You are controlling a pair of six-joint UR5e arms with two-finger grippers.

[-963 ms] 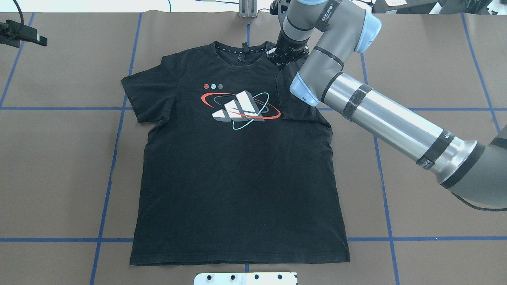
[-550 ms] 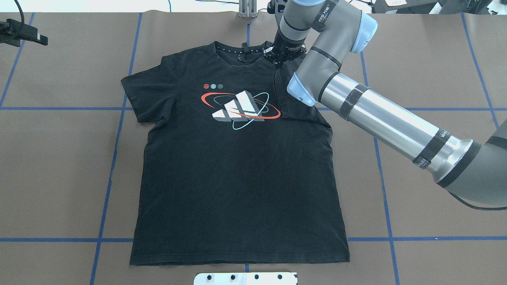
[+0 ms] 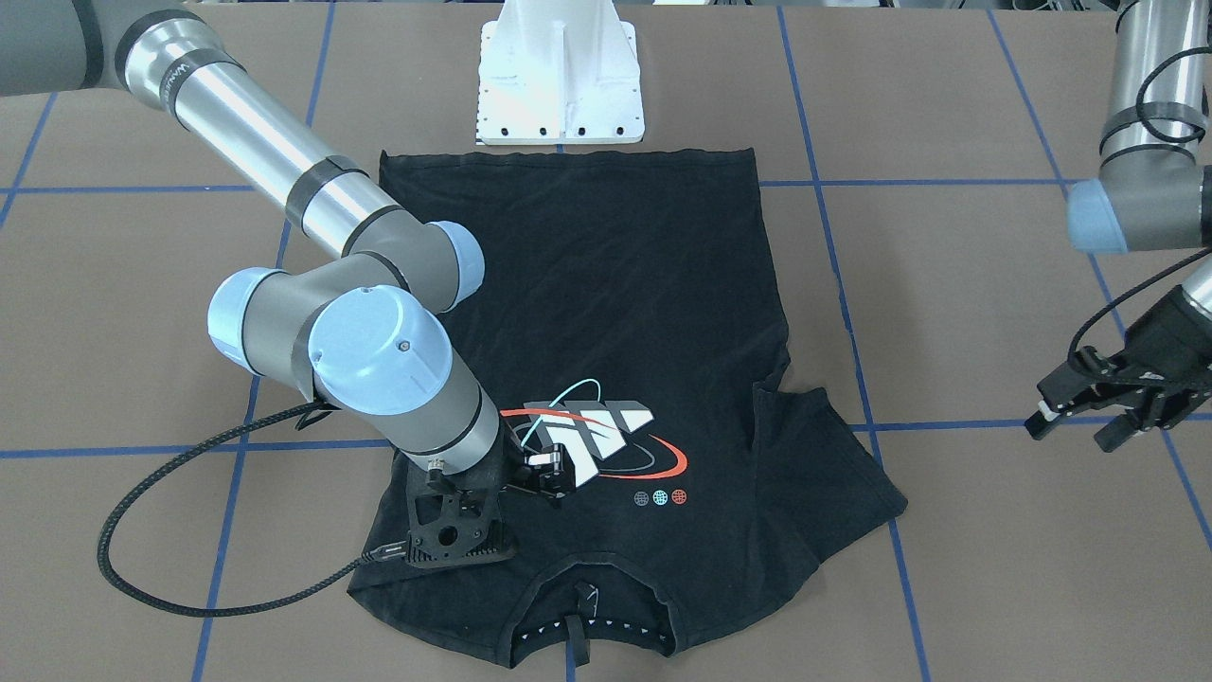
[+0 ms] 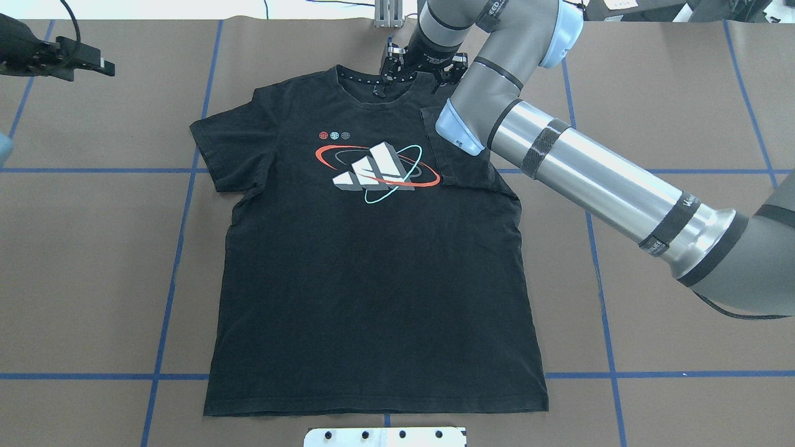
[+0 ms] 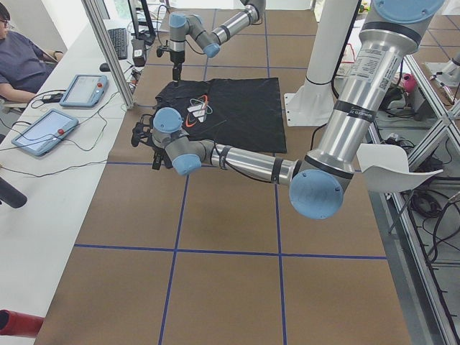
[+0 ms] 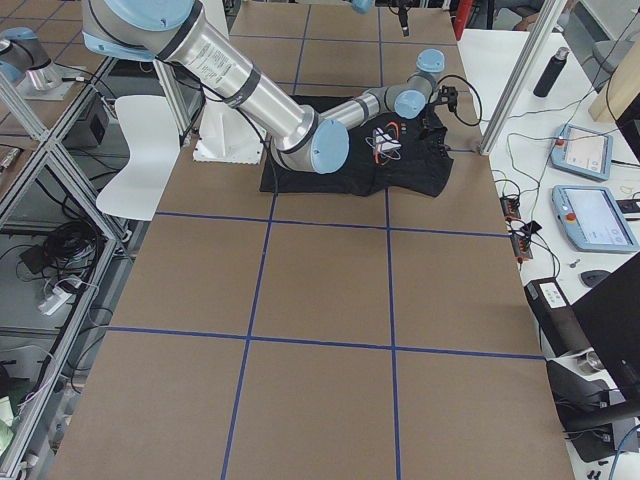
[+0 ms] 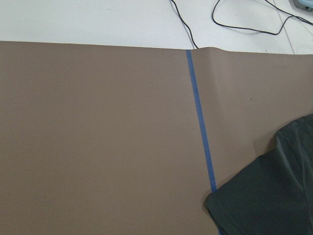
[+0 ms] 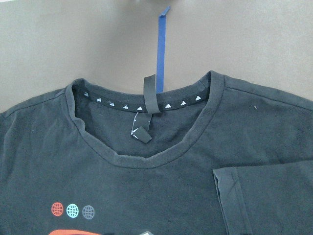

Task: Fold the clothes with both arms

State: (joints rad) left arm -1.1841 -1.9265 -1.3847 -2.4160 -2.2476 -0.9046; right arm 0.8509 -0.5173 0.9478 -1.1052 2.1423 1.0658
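1. Finding the T-shirt (image 4: 372,279) lying flat, print up, in the middle of the table (image 4: 93,248), with its collar (image 8: 142,156) pointing away from the robot and its hem just beside the white pedestal (image 3: 559,85)
2. Noting the sleeve (image 4: 463,158) on the robot's right lying folded inward over the chest, with its edge touching the chest print (image 4: 376,169), and the other sleeve (image 4: 217,149) lying spread out on the table
3. Reaching with the right arm (image 4: 596,180) across that folded sleeve, elbow bending and wrist pointing down near the collar
4. Hovering the right gripper (image 3: 549,469) low over the shirt, lifting no cloth; its jaws are standing well apart
5. Hanging the left gripper (image 3: 1075,426) above bare table, well apart from the spread sleeve, jaws standing apart around nothing, under the bending left arm (image 3: 1136,189)
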